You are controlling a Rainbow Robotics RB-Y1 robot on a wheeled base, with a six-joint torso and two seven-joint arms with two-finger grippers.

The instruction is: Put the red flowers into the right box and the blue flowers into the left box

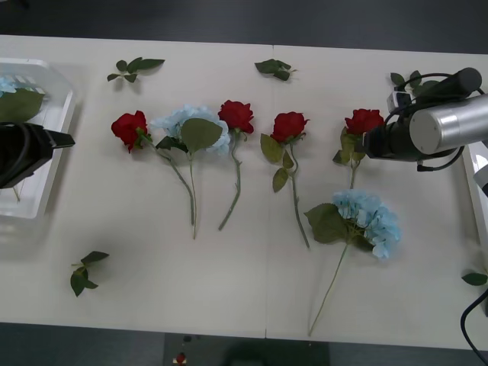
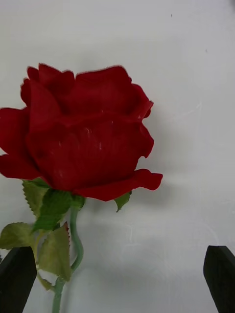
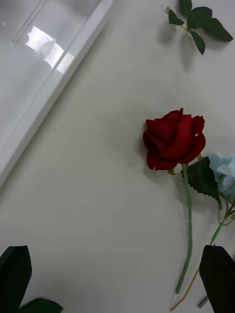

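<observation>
Black fingertips [image 2: 219, 274] of the right gripper [image 2: 117, 279] stand wide apart, holding nothing, just over the rightmost red rose [image 1: 363, 120] on the white table [image 1: 229, 274]. I judge it should descend with the stem [image 2: 74, 239] centred between the jaws, below the bloom, then close gently. The left gripper [image 3: 115, 281] waits open beside the left box [image 1: 42, 152].

Roses [image 1: 236, 115] in row; one hydrangea [image 1: 369, 219] probably nearer.
</observation>
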